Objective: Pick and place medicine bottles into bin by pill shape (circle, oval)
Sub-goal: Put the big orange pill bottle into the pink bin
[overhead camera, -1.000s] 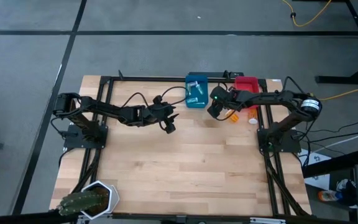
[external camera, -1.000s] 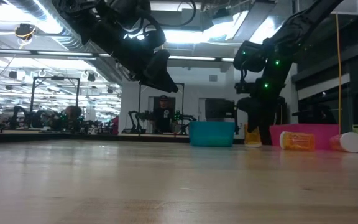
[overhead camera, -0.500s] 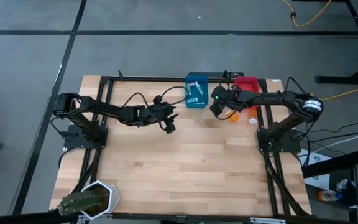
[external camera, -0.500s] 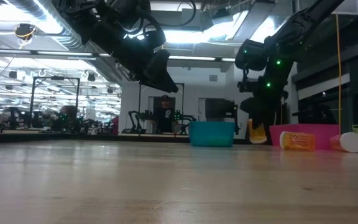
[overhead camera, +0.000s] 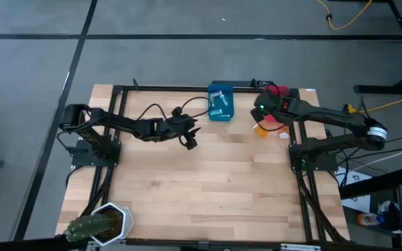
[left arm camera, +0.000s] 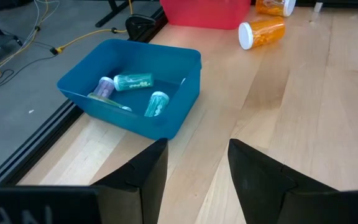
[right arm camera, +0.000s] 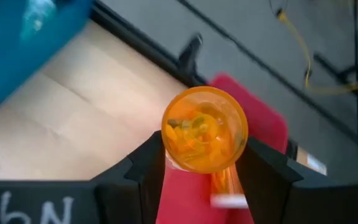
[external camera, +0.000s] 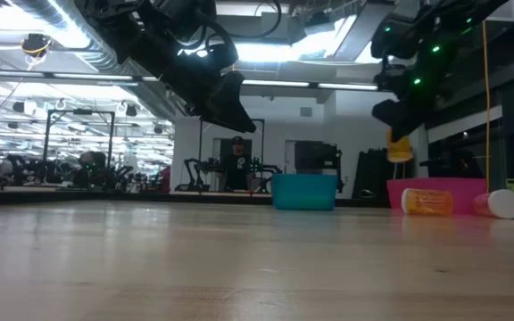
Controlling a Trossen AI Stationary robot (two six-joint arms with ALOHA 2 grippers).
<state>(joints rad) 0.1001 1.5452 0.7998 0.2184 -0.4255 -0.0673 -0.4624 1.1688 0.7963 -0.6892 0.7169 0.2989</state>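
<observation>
My right gripper (overhead camera: 262, 110) is shut on an orange pill bottle (right arm camera: 204, 129), raised above the table beside the red bin (overhead camera: 279, 93); the low view shows the bottle (external camera: 400, 148) below the fingers. Two more orange bottles (overhead camera: 260, 130) (overhead camera: 283, 134) lie on their sides on the table in front of the red bin. The blue bin (overhead camera: 220, 102) holds several teal and purple bottles (left arm camera: 132, 81). My left gripper (overhead camera: 189, 141) is open and empty, raised left of the blue bin. My right gripper pinches the orange bottle's round wall (right arm camera: 169, 149) between its two fingers, one on each side. One round end of the bottle faces the wrist camera, so the fingers lie along it. The fingers come from above, and the bottle hangs below them, clear of the table.
In the right wrist view, another orange bottle with a white cap (right arm camera: 222, 186) lies in the red bin (right arm camera: 260, 124). Both bins stand along the table's far edge. A dark potted object (overhead camera: 93, 224) stands at the near left corner.
My right gripper has risen with the orange bottle and gone toward the table's right edge, to the red bin. The bottle is lifted higher above the table than before. My left gripper has kept still.
</observation>
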